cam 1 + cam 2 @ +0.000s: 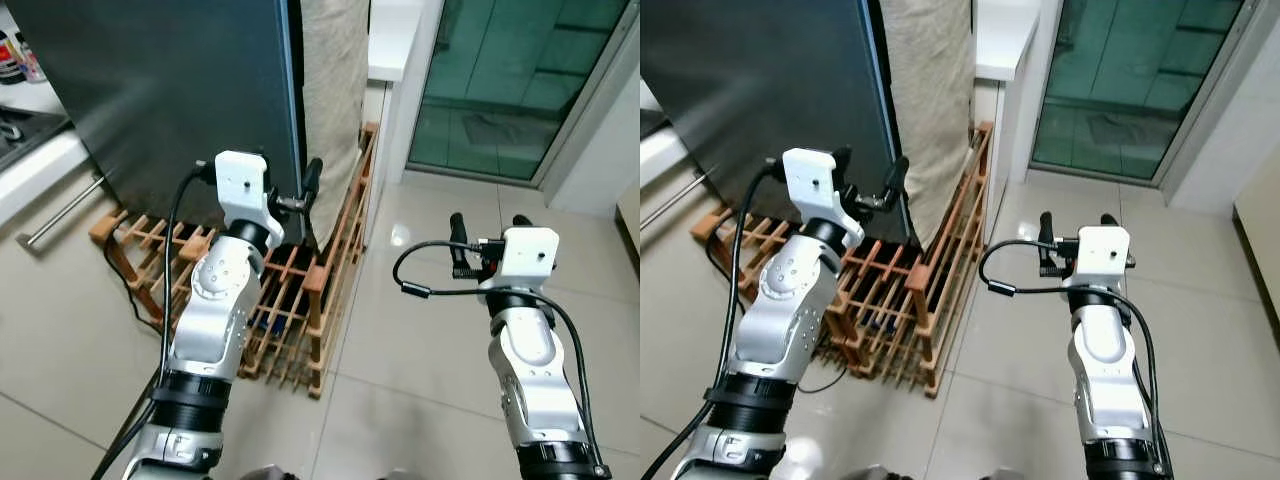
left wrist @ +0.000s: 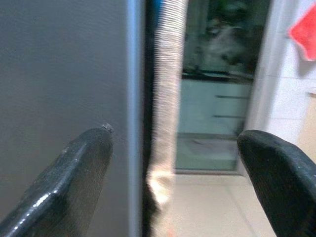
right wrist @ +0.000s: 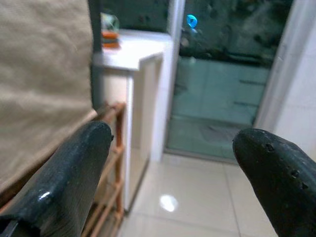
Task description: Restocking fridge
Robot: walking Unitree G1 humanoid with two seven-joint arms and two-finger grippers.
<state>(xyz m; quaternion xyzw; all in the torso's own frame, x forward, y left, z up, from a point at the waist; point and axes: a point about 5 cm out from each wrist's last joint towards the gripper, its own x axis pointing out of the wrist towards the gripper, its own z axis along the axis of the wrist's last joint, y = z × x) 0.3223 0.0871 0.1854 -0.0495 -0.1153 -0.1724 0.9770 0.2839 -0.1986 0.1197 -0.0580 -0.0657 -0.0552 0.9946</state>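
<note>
Left eye view | left claw spread at fridge edge | no legible writing

Left claw: raised at centre-left of the frame, fingers spread apart.
Right claw: lower right, fingers parted, holding nothing.

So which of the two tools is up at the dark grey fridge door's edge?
The left tool, its open black fingers straddling the dark grey fridge door edge; the right tool hangs over bare floor tiles.
</note>
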